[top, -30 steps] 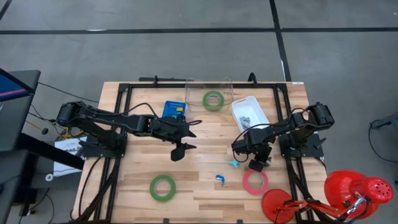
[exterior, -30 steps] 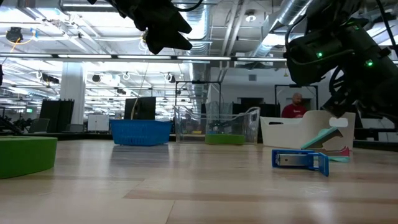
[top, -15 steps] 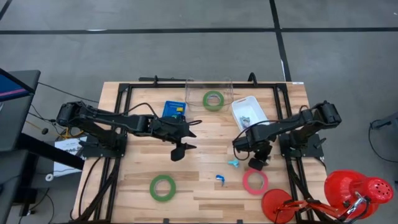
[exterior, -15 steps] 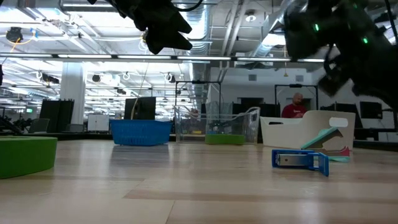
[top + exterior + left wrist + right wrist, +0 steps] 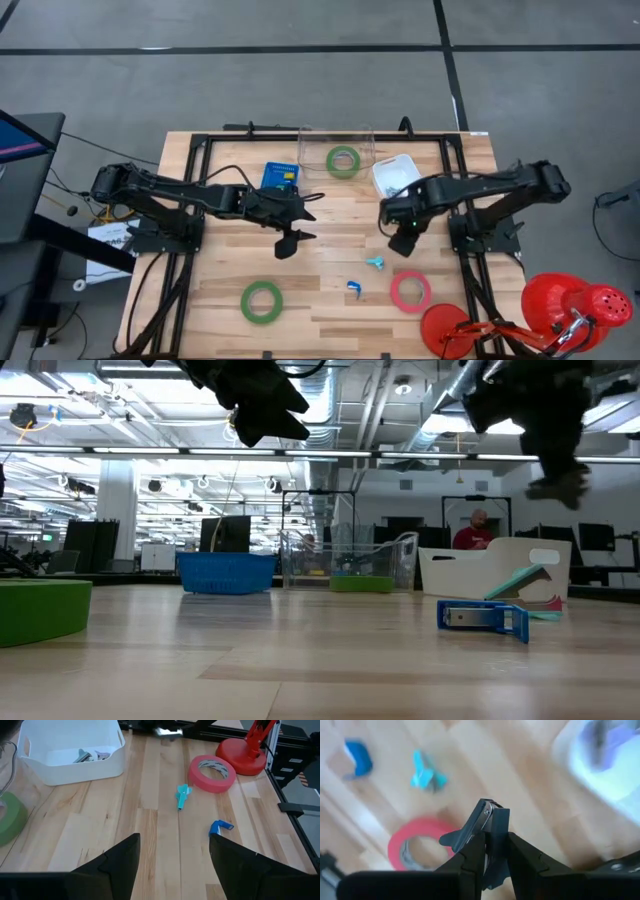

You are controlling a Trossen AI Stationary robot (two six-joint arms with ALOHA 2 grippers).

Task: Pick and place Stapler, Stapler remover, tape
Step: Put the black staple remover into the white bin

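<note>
While the left arm waits over the middle of the counter (image 5: 330, 300) with the left pincer (image 5: 288, 240) released and its fingers (image 5: 120, 865) spread wide apart over bare wood, the right pincer (image 5: 405, 232) hangs raised beside the white bin (image 5: 395, 168), above the boards between that bin and the pinkish-red tape roll (image 5: 410, 291). Right pincer is clenched on a small dark stapler remover (image 5: 482, 822), metal jaw showing at the fingertips, lifted clear of the counter. White bin holds a few small items, too small to identify. Pinkish-red roll lies flat near the front right of the counter; a small light-blue item (image 5: 375, 262) lies just behind and to the left of it, and a small blue stapler (image 5: 354, 288) sits beside the roll, further left. One green tape roll (image 5: 261, 301) lies flat at front left; the second green tape roll (image 5: 343, 160) rests inside the clear container (image 5: 310, 140) at the back. Blue basket (image 5: 281, 175) stands beside that container. Red lamp base (image 5: 450, 330) sits at the front right corner.
</note>
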